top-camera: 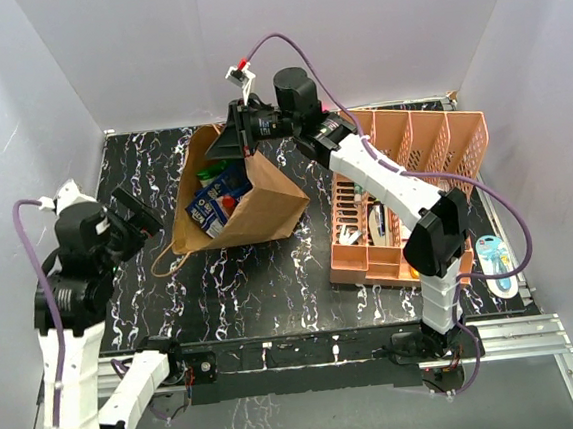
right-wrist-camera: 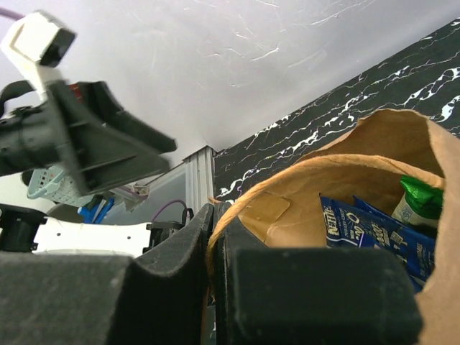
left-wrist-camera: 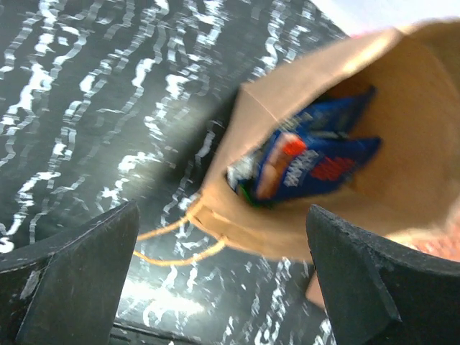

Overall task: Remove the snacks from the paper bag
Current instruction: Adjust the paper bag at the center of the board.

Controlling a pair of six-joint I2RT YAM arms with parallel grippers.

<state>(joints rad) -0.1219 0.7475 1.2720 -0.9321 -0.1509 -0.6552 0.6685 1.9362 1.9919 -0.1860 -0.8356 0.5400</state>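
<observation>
Marbled table (top-camera: 273, 286); paper bag (right-wrist-camera: 345, 169) rim between right fingers (right-wrist-camera: 172, 251), wrist view only

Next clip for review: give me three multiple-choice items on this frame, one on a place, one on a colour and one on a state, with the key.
1. In the top view, where does the peach basket stand relative to the paper bag?
A. left of it
B. right of it
C. inside it

2. What colour is the largest packet showing in the bag's mouth?
A. yellow
B. blue
C. black

3. How are the fingers of the left gripper?
A. open, holding nothing
B. shut on a packet
C. shut on the bag's handle

Key:
1 B: the basket sits on the bag's right in the top view.
2 B: the packet's wrapper is mainly blue.
3 A: the fingers stand wide apart, short of the bag.
</observation>
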